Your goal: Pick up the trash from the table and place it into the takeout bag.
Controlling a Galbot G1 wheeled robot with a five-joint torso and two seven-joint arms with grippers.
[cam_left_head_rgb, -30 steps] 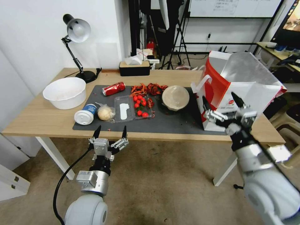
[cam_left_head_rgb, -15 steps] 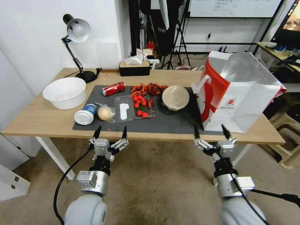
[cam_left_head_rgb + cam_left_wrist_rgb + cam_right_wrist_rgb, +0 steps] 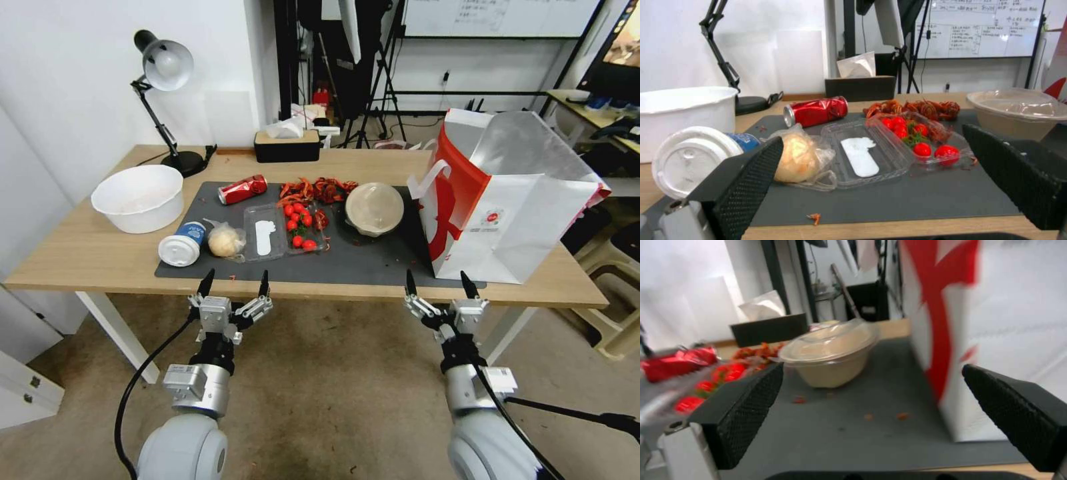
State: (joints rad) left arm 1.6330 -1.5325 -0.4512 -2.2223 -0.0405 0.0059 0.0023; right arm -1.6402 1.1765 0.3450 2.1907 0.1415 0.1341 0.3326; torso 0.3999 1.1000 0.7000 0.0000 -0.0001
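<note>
Trash litters the dark mat on the table [image 3: 87, 257]: a red soda can [image 3: 243, 189], white-lidded cup [image 3: 181, 244], wrapped bun [image 3: 225, 241] and beige lidded bowl [image 3: 374, 209] beside the takeout bag [image 3: 513, 207]. Left gripper [image 3: 235, 283] and right gripper [image 3: 440, 285] hover spread and empty at the near edge. The can looks light and dent-prone; grip its sides.

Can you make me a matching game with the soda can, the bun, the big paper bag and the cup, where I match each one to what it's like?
Things:
1. soda can
2. bun
3. takeout bag
4. cup

Descriptions:
A. standing open, foil inside
B. red, lying on its side
C. white lid, lying on its side
D. wrapped in clear plastic

Pairs: 1-B, 2-D, 3-A, 4-C
</note>
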